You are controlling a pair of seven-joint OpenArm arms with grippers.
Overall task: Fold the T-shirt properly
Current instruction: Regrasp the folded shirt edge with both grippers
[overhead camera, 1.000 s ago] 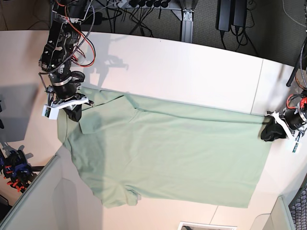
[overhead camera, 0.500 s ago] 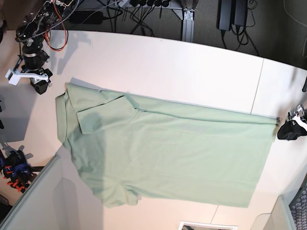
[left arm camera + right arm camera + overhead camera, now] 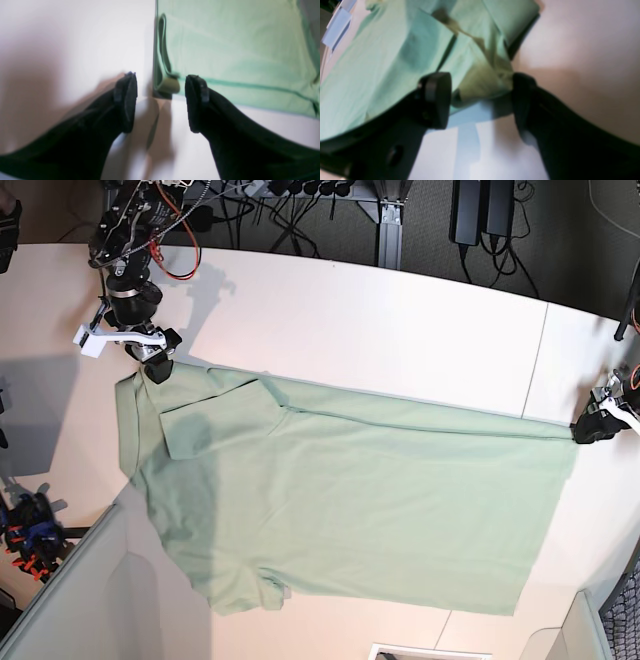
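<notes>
Both grippers back at T-shirt (image 3: pixel 350 500) corners after pulling away. Left gripper (image 3: pixel 161 102) wide open, holds nothing. Right gripper (image 3: pixel 481 97) wide open over collar fold.

- one T-shirt (image 3: pixel 350 500), mint green, partly folded
- one desk (image 3: pixel 400 320) under it, pale top
- two robot arms, so two grippers: left gripper (image 3: pixel 590 430) at the right edge, right gripper (image 3: pixel 157 365) at the far left
- two black fingers (image 3: pixel 125 100) on each gripper, so four in total
</notes>
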